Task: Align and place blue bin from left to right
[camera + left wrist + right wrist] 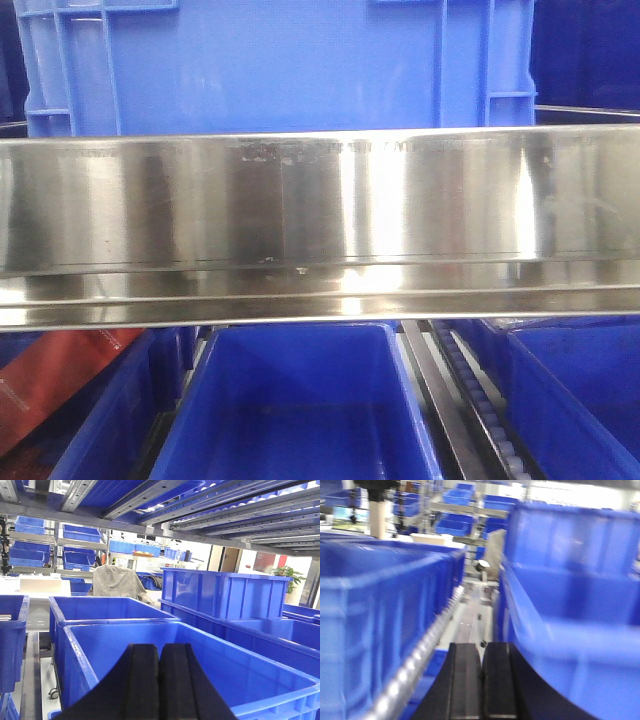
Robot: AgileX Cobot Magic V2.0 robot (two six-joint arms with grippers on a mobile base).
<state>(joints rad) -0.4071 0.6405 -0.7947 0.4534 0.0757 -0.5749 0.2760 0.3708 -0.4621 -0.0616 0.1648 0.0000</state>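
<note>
Bin status: blue bin sits on the shelf directly above the steel rail. Left pincer pressed together over an open tub. Right pincer together, between two crates.

No text, label, brand or number can be read in any of the three views. The steel rail in the front view has a faint row of marks near its upper edge, but they are too small and blurred to read. The blue bin behind the rail has plain walls.
</note>
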